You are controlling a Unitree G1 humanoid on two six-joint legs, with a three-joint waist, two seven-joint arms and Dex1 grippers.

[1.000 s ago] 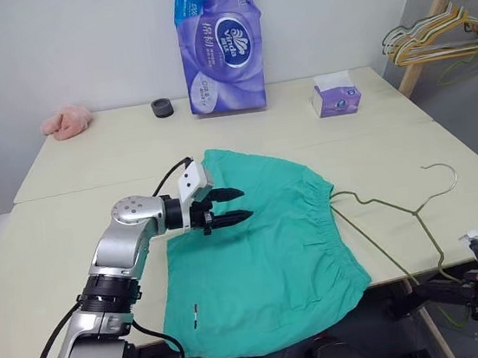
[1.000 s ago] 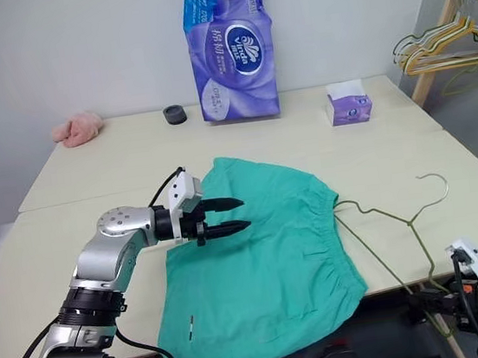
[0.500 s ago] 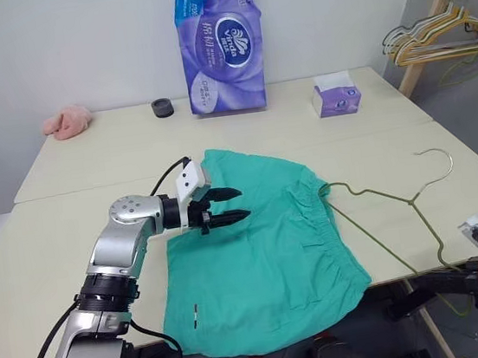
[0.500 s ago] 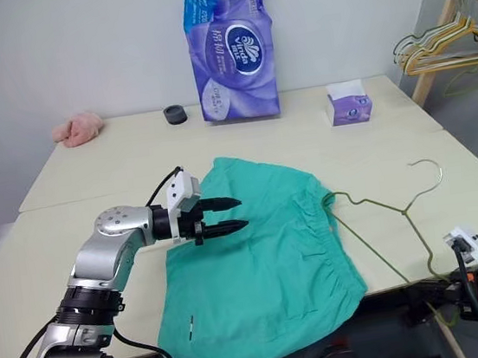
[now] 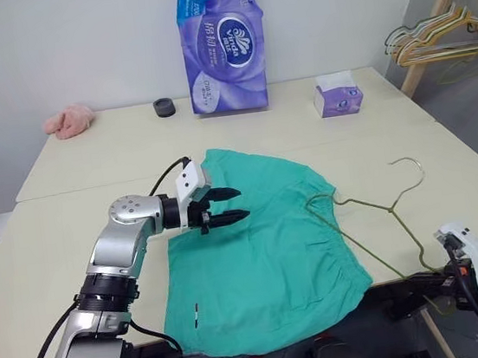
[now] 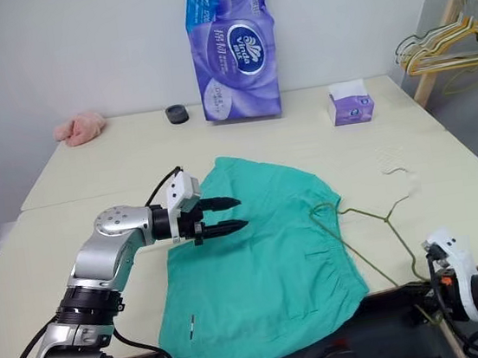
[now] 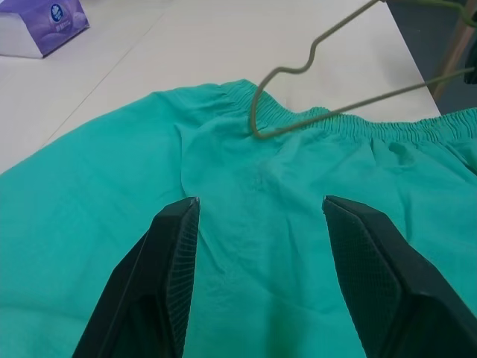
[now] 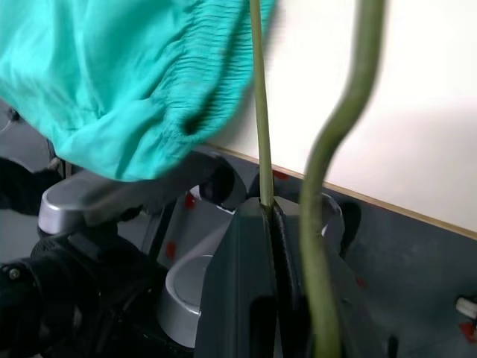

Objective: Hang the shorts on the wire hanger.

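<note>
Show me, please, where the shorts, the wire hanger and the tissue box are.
shorts [image 5: 259, 272]: left eye view, middle of the fabric.
wire hanger [image 5: 360, 204]: left eye view, upper wire.
tissue box [image 5: 336, 98]: left eye view, front face.

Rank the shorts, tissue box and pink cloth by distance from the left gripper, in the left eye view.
From the left gripper:
1. Shorts, directly beneath.
2. Tissue box, far right of table.
3. Pink cloth, far left corner.
</note>
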